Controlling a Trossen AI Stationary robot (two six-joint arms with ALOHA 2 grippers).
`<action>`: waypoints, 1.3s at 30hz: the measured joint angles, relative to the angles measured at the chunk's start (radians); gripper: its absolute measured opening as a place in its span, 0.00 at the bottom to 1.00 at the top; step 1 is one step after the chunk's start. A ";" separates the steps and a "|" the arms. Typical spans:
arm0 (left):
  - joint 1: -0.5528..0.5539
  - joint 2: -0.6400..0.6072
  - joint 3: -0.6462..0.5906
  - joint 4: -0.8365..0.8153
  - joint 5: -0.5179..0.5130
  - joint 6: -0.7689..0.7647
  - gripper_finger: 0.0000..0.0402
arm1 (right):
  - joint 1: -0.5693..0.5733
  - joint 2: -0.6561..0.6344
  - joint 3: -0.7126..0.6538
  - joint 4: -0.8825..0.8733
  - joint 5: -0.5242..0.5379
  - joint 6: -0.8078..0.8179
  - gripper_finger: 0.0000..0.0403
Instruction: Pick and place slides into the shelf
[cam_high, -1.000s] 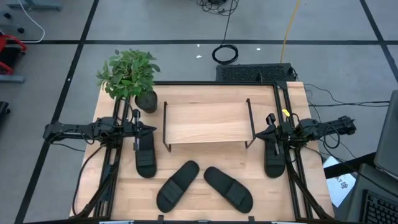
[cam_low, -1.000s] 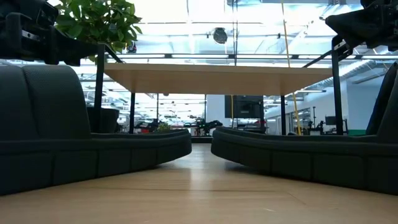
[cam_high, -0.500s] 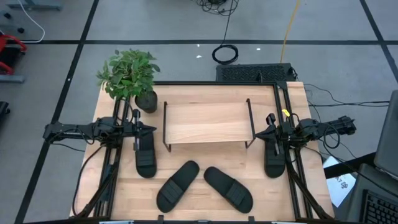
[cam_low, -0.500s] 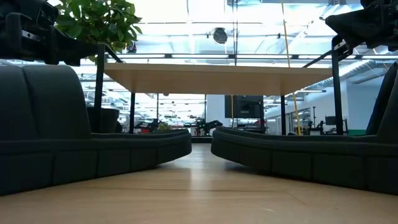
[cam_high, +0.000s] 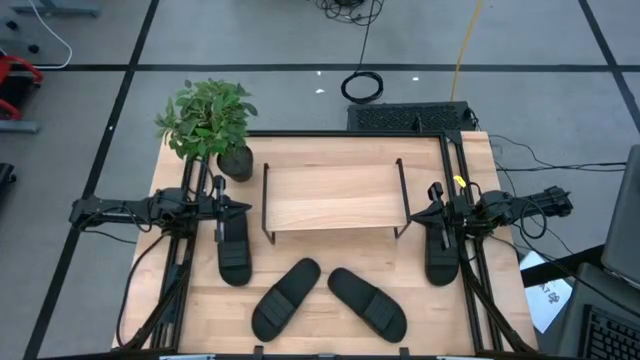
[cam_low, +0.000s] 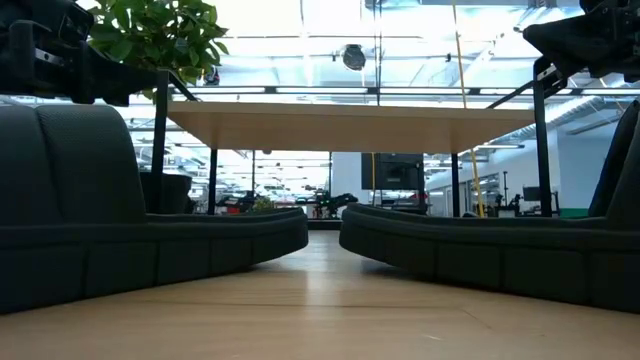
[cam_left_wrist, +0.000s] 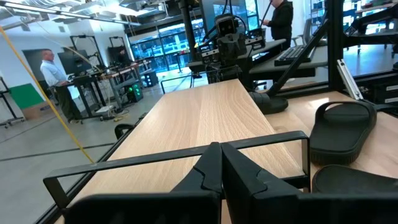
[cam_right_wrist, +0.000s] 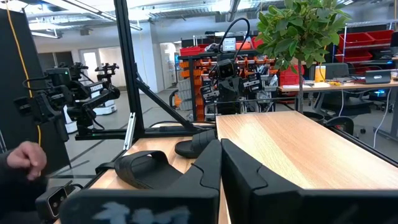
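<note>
At the centre of the wooden table (cam_high: 420, 300), toward its far side, stands the shelf (cam_high: 333, 196), a light board on a thin black wire frame, with nothing resting on it. Four black slides lie on the tabletop around it. One slide (cam_high: 233, 246) lies just left of the shelf, pointing near to far. Another slide (cam_high: 441, 256) lies just right of the shelf, turned the same way. The remaining pair sits in front of the shelf, near the table's front edge: the left one (cam_high: 285, 298) and the right one (cam_high: 367, 303) are angled so their far ends lean toward each other, close but apart.

The left gripper (cam_high: 243, 208) hovers at the shelf's left end, above the far tip of the left slide, its fingers (cam_left_wrist: 208, 171) pressed together and gripping nothing. The right gripper (cam_high: 425, 212) hovers at the shelf's right end, above the right slide, fingers (cam_right_wrist: 208, 168) likewise clenched and empty.

A potted plant (cam_high: 209, 122) stands at the far left corner of the table. In the room beyond, a person (cam_left_wrist: 56, 78) stands at a workstation.
</note>
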 joint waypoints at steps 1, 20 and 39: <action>0.000 0.000 0.000 0.000 0.000 0.000 0.02 | 0.000 0.000 0.000 0.000 0.000 0.000 0.00; 0.000 0.000 0.000 0.000 0.000 0.000 0.02 | 0.000 0.000 0.000 0.000 0.000 0.000 0.00; 0.000 0.000 0.000 0.046 0.000 -0.003 0.02 | 0.000 0.000 0.000 0.000 0.000 -0.237 0.00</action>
